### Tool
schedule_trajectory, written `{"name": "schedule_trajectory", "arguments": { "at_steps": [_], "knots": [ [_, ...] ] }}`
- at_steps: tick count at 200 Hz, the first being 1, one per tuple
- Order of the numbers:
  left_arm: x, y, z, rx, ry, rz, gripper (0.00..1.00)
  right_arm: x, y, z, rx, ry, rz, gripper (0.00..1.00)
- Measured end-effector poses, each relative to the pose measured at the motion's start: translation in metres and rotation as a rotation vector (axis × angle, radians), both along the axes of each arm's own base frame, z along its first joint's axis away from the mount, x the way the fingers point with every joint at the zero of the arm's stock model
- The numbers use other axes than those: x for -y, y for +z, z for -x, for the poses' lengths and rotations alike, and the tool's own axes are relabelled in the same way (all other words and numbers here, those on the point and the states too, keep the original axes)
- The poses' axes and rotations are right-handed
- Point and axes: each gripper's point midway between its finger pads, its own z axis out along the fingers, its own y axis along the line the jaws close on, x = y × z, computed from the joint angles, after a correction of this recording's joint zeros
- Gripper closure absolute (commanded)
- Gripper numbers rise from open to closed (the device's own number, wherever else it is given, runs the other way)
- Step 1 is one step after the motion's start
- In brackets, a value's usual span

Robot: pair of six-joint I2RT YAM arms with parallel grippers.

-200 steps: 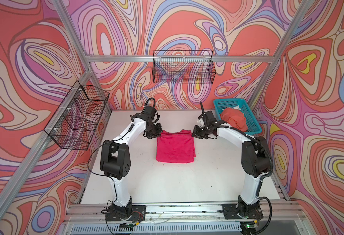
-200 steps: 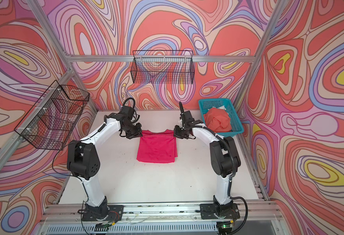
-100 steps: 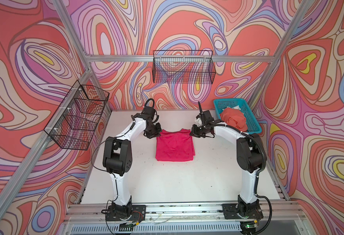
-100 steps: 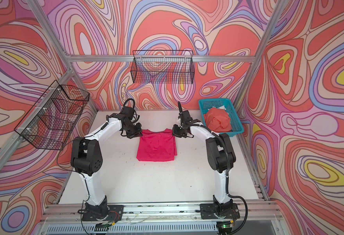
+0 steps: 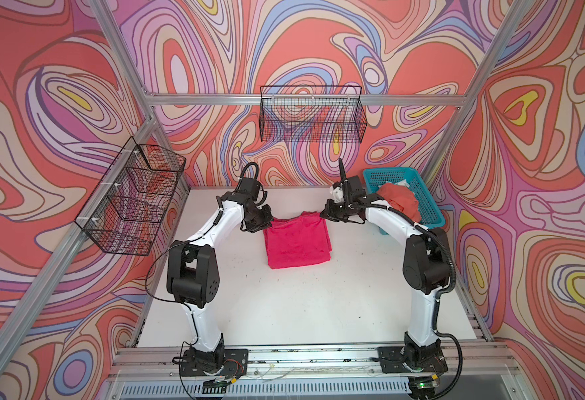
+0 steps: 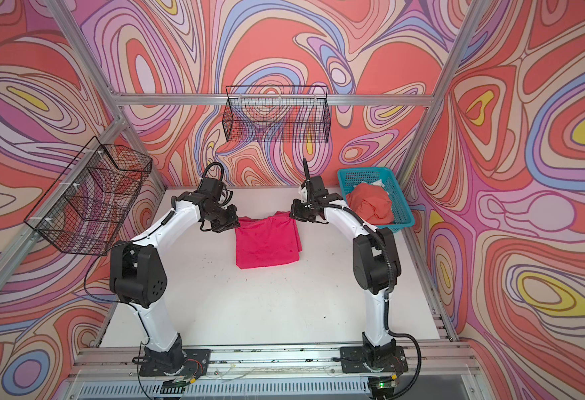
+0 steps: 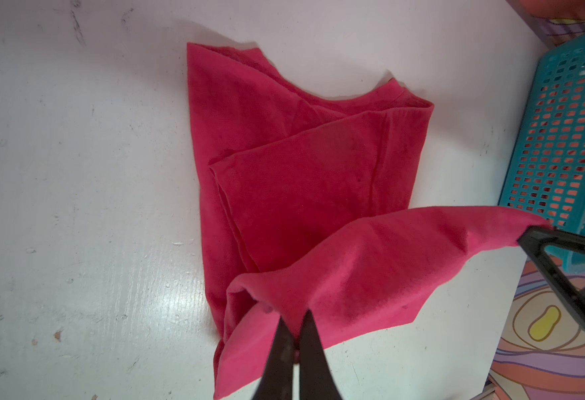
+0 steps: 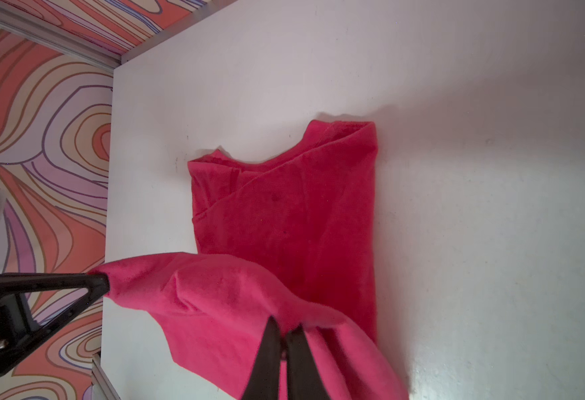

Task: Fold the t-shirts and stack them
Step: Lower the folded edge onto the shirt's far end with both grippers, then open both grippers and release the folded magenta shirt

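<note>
if one corner slips from its pinch, or i pull unevenly, the lifted edge of the pink shirt [image 5: 298,242], mid-frame in both top views, will sag and skew the fold. both arms arch inward over its upper edge, left gripper [image 7: 294,334] and right gripper [image 8: 284,334] each clamped on a corner; the orange shirt [image 5: 398,202] sits in the basket [image 5: 427,206] at right.

The left gripper [image 5: 266,227] and right gripper [image 5: 322,215] have drawn the magenta t-shirt [image 5: 298,242] slightly farther back
</note>
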Motion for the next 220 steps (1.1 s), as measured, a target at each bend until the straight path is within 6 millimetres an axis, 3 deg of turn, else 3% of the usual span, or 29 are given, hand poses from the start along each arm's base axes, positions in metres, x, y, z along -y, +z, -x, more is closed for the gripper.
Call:
{"name": "schedule_trajectory", "arguments": {
  "at_steps": [37, 109, 138, 180, 220],
  "knots": [
    [-0.004, 0.004, -0.001, 0.013, 0.010, -0.015, 1.00, -0.005, 0.008, -0.007, 0.020, 0.016, -0.015, 1.00],
    [-0.010, 0.027, -0.002, 0.073, 0.039, -0.012, 1.00, -0.013, -0.002, -0.019, 0.009, 0.040, -0.026, 1.00],
    [-0.009, 0.004, -0.019, 0.055, 0.042, -0.017, 1.00, -0.018, -0.014, -0.031, 0.007, 0.047, -0.027, 1.00],
    [-0.016, -0.048, -0.038, -0.014, 0.066, -0.056, 1.00, -0.023, -0.055, -0.049, -0.029, 0.046, -0.013, 1.00],
    [-0.024, -0.037, -0.063, 0.052, 0.096, -0.059, 1.00, -0.019, -0.072, -0.068, -0.028, 0.028, -0.018, 1.00]
  ]
}}
